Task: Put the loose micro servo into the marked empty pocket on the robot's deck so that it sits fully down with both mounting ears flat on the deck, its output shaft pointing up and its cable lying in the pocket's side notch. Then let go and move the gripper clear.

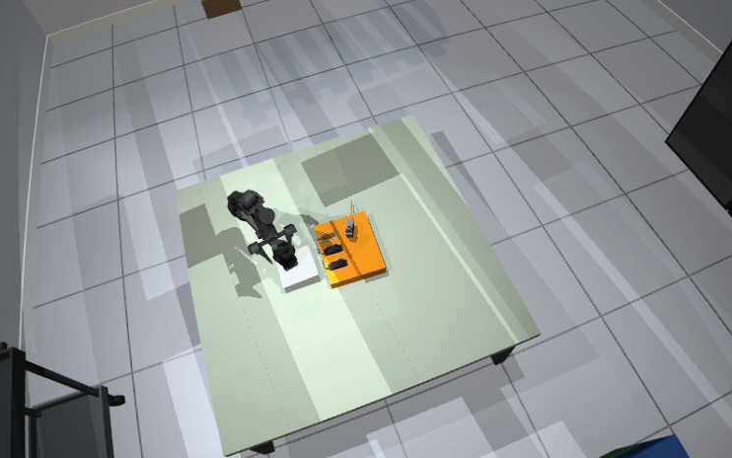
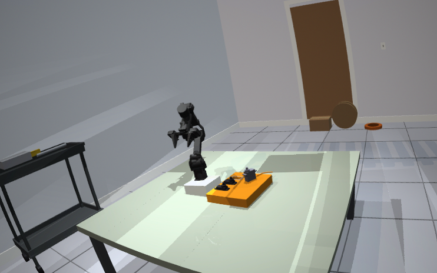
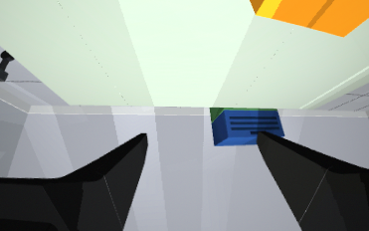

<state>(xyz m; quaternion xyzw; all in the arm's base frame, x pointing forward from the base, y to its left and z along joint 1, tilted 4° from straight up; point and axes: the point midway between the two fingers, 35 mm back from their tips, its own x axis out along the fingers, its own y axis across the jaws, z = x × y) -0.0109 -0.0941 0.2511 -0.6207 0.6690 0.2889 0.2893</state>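
The loose grey micro servo (image 1: 349, 228) (image 2: 249, 175) rests on top of the orange deck (image 1: 366, 259) (image 2: 237, 198) (image 3: 347, 17), off to one side of the pocket row. It looks upright, with a small knob on top. Its thin orange cable (image 1: 351, 207) (image 2: 266, 172) reaches past the deck's edge. The marked pocket (image 1: 329, 236) lies at the end of the row, with pale lines around it; its inside is too small to make out. My gripper (image 2: 182, 146) (image 3: 203, 137) is open and empty, high above the table and away from the servo. The wrist view shows no servo.
Two black servos (image 1: 332, 249) (image 1: 336, 264) (image 2: 229, 180) (image 2: 222, 186) sit in the deck beside the pocket. The arm stands on a white block (image 1: 302, 278) (image 2: 193, 189) next to the deck. A blue box (image 3: 243, 134) is on the floor beyond the table.
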